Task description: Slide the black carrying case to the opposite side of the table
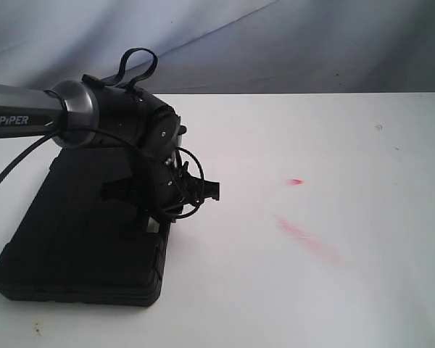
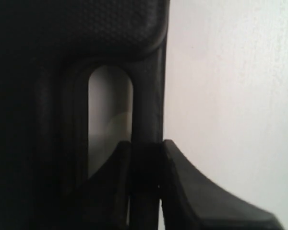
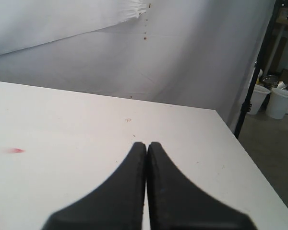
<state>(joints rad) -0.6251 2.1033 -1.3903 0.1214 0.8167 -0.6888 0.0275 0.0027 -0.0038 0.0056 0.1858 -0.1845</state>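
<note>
While the black carrying case lies flat on the white table, near-left in the exterior view, the left gripper straddles the handle on its right edge, jaws set narrow and seemingly pinching the bar, and the right gripper hangs above the table, fully closed on nothing.

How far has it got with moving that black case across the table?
Barely started. The black carrying case sits at the left of the table. In hand: the left gripper looks clamped on its handle. Left: the whole slide right. The right gripper is shut, holding nothing.
</note>
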